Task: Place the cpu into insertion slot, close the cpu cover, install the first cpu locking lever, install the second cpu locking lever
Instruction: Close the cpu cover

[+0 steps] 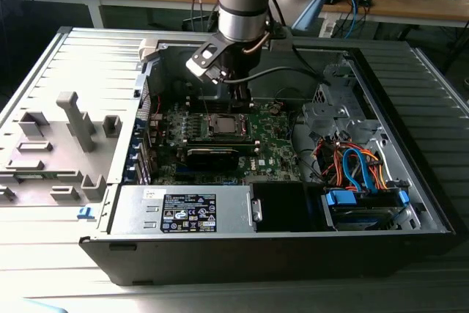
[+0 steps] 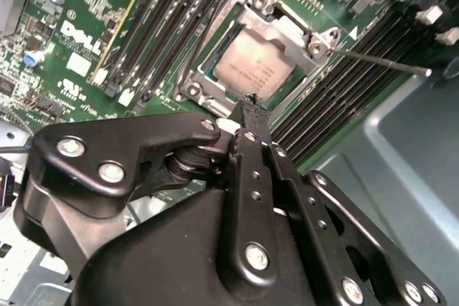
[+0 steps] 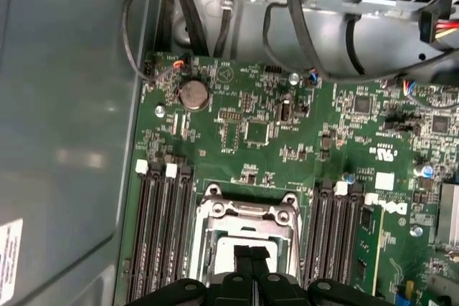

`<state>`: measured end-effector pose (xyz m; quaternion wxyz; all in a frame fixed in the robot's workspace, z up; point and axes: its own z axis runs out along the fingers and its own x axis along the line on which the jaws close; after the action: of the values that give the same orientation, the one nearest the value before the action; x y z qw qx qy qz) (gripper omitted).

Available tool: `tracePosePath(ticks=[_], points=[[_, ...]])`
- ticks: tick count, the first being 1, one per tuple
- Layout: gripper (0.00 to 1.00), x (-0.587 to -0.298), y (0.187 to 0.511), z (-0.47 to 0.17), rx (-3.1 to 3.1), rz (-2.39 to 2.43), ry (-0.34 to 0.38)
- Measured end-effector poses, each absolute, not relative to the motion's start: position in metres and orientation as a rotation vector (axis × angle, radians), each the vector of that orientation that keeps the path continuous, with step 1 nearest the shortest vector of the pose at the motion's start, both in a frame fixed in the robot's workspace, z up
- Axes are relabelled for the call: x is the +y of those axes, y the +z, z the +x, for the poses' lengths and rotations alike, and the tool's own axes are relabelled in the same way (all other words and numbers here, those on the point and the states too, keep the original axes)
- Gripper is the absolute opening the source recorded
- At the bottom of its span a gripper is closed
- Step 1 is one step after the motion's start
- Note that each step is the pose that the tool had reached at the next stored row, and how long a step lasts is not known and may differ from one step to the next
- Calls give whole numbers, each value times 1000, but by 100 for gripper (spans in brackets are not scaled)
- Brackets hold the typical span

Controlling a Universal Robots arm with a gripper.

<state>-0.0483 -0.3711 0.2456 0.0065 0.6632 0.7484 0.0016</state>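
Inside the case (image 1: pixel 293 254), over the board (image 1: pixel 275 144), the gripper (image 2: pixel 251 105) is seen narrow. Its fingers are pressed together with nothing held, and its tip is just at the cover (image 2: pixel 283 30) edge. The cpu (image 2: pixel 247 69) is seated in the slot (image 1: pixel 223 124), cover down over it. One lever (image 2: pixel 380 61) is sticking out and looks unlatched. Risk: a skewed push is likely to slip off that thin lever and gouge the board.

Grey ribbed bench (image 1: pixel 440 93) w/ open PC case (image 1: pixel 293 254) on it, grey fixture blocks (image 1: pixel 77 119) at the exterior view's left
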Motion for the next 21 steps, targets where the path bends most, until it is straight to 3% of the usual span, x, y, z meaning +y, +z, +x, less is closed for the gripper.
tracePosePath(ticks=[21], points=[[11,-371,224,-70,2353,2085,-20]])
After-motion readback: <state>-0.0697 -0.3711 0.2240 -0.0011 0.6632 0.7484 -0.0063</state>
